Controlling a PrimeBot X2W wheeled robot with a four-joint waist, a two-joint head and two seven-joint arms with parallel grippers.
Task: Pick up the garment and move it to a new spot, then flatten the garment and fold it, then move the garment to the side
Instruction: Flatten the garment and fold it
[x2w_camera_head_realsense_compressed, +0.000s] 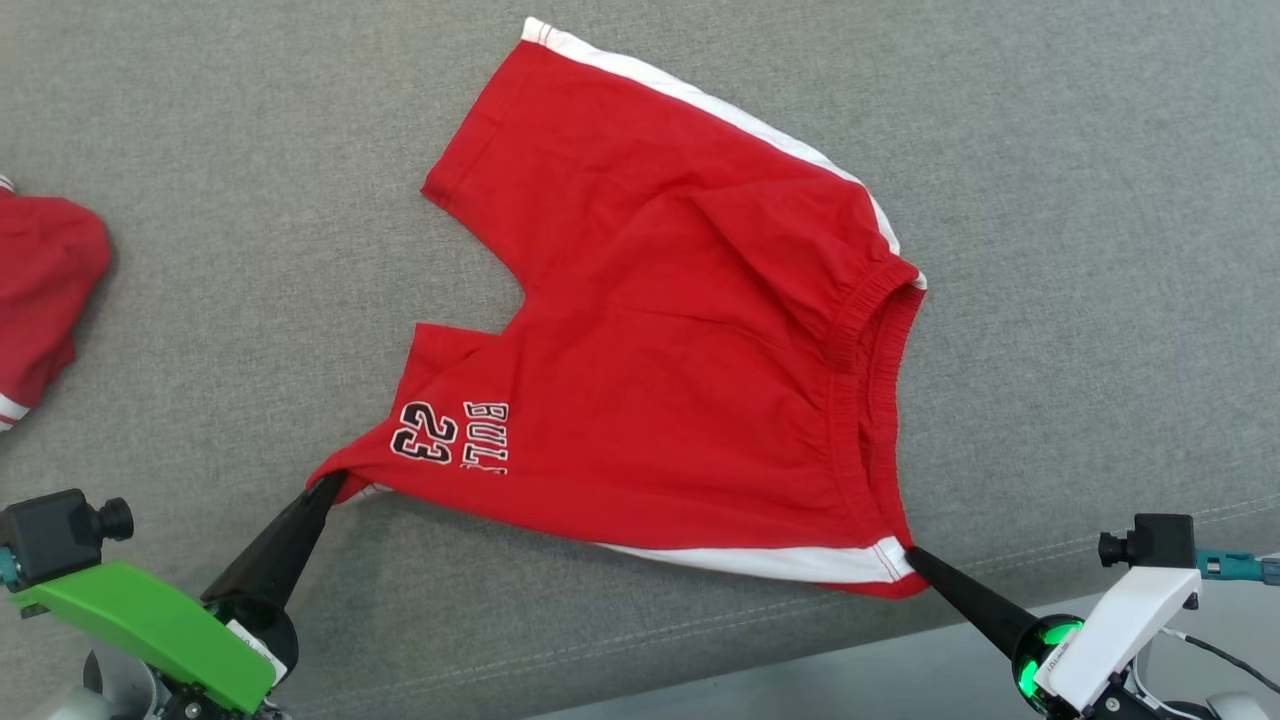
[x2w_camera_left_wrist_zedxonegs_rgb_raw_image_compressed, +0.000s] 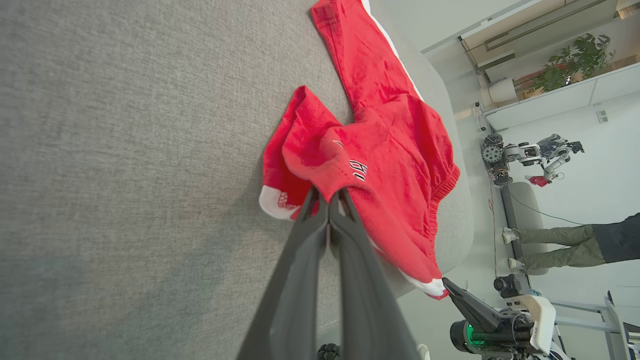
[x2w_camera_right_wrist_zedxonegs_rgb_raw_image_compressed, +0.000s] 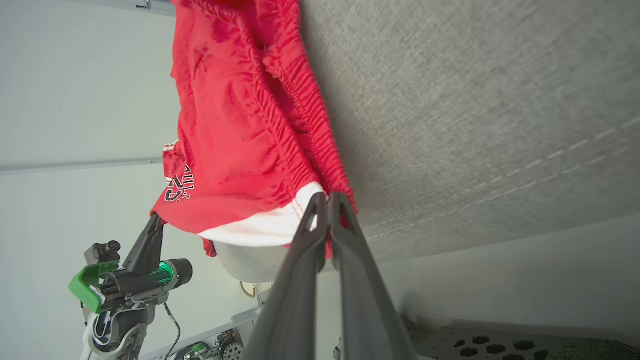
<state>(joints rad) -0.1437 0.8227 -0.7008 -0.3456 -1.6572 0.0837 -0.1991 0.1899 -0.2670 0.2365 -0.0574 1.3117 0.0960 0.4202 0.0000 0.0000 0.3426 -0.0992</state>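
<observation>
While the red cotton shorts with white side stripes and a "23" print (x2w_camera_head_realsense_compressed: 680, 340) lie spread across the middle of the head view on the grey woven fabric surface (x2w_camera_head_realsense_compressed: 200, 180), both near corners are pinched. At lower left the left gripper (x2w_camera_head_realsense_compressed: 328, 484) is clenched on the leg hem; at lower right the right gripper (x2w_camera_head_realsense_compressed: 912, 552) is clenched on the waistband corner. Another crumpled red garment (x2w_camera_head_realsense_compressed: 40, 290) lies at the left edge, well apart.

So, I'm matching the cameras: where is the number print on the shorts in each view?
Head view: number print, lower left of centre.
Left wrist view: print, just right of centre.
Right wrist view: print, left of centre.
Shared landmark: left gripper pinching the shorts nearby.
</observation>
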